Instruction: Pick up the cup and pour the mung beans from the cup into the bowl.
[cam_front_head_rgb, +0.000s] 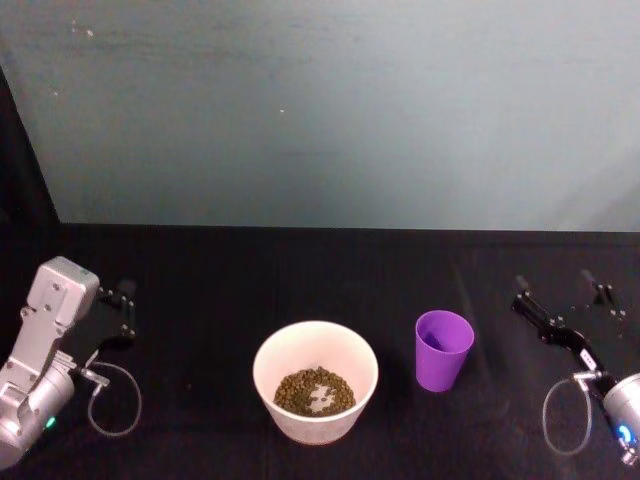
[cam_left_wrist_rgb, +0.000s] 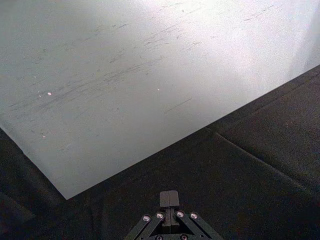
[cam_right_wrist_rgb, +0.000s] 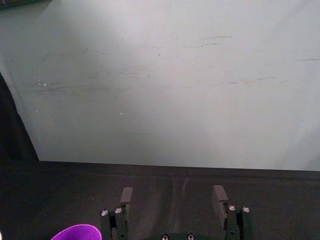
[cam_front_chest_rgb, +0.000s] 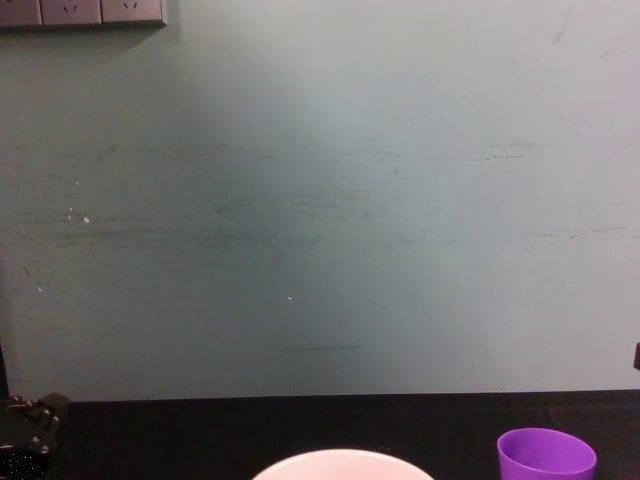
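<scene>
The purple cup (cam_front_head_rgb: 443, 350) stands upright on the black table, just right of the bowl (cam_front_head_rgb: 268, 352); its rim also shows in the right wrist view (cam_right_wrist_rgb: 75, 232) and the chest view (cam_front_chest_rgb: 546, 455). Mung beans (cam_front_head_rgb: 314, 390) lie in the bottom of the white bowl, whose rim (cam_front_chest_rgb: 340, 462) also shows in the chest view. My right gripper (cam_front_head_rgb: 555, 292) hovers to the right of the cup, apart from it, open with nothing between its fingers (cam_right_wrist_rgb: 219, 196). Far to the left of the bowl, my left gripper (cam_front_head_rgb: 123, 302) rests shut and holds nothing (cam_left_wrist_rgb: 169, 198).
A pale grey-green wall (cam_front_head_rgb: 320, 110) rises behind the black table's far edge. Black cloth (cam_front_head_rgb: 220, 280) covers the table, with open room between the bowl and each arm. Wall sockets (cam_front_chest_rgb: 80, 10) sit high at the left.
</scene>
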